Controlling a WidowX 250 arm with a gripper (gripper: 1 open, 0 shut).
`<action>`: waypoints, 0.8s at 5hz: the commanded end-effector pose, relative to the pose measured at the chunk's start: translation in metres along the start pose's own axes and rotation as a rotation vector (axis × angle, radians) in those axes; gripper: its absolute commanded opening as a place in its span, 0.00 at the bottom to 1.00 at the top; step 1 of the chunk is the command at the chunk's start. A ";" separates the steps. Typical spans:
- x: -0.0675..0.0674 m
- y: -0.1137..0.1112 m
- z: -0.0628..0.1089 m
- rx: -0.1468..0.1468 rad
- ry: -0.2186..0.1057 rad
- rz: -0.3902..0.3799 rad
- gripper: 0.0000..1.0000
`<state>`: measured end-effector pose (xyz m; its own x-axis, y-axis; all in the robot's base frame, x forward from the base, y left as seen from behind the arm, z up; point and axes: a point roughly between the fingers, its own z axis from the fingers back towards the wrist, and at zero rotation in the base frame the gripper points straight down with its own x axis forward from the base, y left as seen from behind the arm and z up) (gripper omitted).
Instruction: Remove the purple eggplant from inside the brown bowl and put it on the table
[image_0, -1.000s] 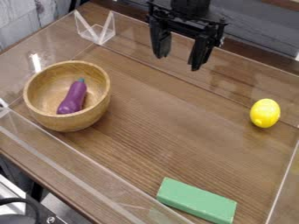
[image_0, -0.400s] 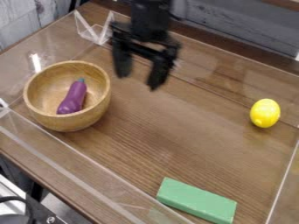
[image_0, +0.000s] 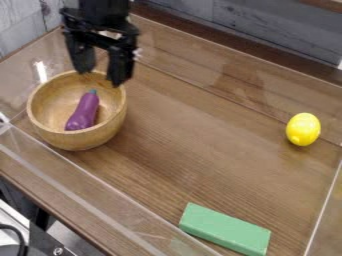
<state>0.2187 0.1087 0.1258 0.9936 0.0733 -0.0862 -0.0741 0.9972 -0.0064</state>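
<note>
Across your brown counter (image_0: 201, 150), the eggplant is sitting in the bowl

Beneath everything, you are working on a wood-grained surface, with low clear acrylic walls (image_0: 19, 68) edging it. On the picture's left side, the brown wooden bowl (image_0: 110, 133) is standing upright, showing its thick rim and grain. Inside it, the purple eggplant (image_0: 84, 112) is lying tilted, its stem end pointing toward the top of the view and its wider end resting nearer the bottom.

Over at the right, a yellow lemon (image_0: 303, 129) is resting well apart from the bowl. Near the bottom edge, a flat green block (image_0: 225, 229) is lying slantwise, also well away from it.

Your black claw (image_0: 103, 70) is hanging at the bowl's far side, above the eggplant in the view, its two sides spread wide and released, holding nothing. It is partly covering the bowl's far rim. Dark cables (image_0: 19, 235) are showing at the lower left corner.
</note>
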 end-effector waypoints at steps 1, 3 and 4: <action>0.002 0.021 0.004 0.027 -0.041 0.009 1.00; -0.004 0.032 -0.021 0.035 -0.024 0.023 1.00; -0.006 0.035 -0.036 0.036 -0.018 0.028 1.00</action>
<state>0.2039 0.1378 0.0815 0.9904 0.0948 -0.1009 -0.0941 0.9955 0.0119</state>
